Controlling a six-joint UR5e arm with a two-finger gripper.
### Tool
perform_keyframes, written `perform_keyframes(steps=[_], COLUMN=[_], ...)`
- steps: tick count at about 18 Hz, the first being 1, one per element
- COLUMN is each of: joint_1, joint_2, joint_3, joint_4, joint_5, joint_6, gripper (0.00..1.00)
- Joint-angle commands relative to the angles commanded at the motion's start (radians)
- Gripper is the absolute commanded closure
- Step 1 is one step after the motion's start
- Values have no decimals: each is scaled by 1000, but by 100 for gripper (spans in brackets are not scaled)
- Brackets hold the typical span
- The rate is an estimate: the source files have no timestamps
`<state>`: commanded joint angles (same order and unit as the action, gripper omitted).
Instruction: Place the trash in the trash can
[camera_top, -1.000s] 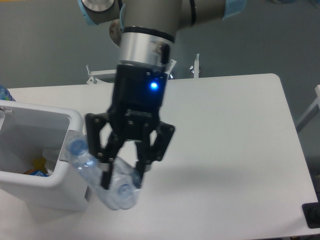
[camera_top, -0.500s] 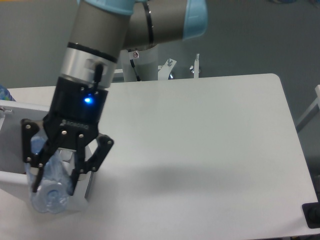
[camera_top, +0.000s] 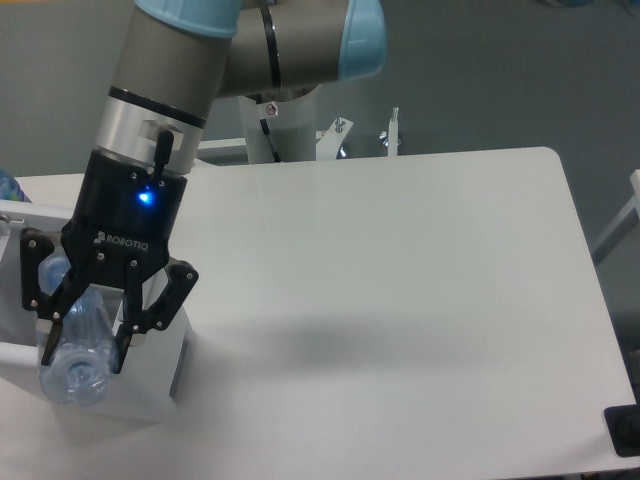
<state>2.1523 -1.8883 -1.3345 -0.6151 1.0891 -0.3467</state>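
My gripper (camera_top: 82, 355) hangs at the left of the camera view, over the white trash can (camera_top: 150, 385). Its black fingers (camera_top: 125, 345) are shut on the trash, a crushed clear plastic bottle (camera_top: 72, 350) with a bluish cap at its upper end. The bottle tilts, its base pointing down toward the near wall of the can. Most of the can is hidden behind the gripper and the bottle. The paper carton is not visible.
The white table (camera_top: 400, 300) stretches to the right of the can. Metal brackets (camera_top: 390, 135) and the arm's base (camera_top: 285, 130) stand at the table's far edge. A dark object (camera_top: 625, 430) sits at the lower right corner.
The arm has carried the bottle leftward, from beside the can's right wall to over the can. Over the last half second it shifted slightly further left and down.
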Motion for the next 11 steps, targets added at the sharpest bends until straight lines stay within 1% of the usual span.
perform_keyframes(steps=[2,4,6,11], joint_1=[-3,-5,-5,-5], joint_2=[-2,-3,-3,-3], joint_3=[1,0,0,12], joint_4=[2,5,6,6], joint_5=[21,25,26,32], joint_6=[11,12,12,12], gripper=[31,26,20,15])
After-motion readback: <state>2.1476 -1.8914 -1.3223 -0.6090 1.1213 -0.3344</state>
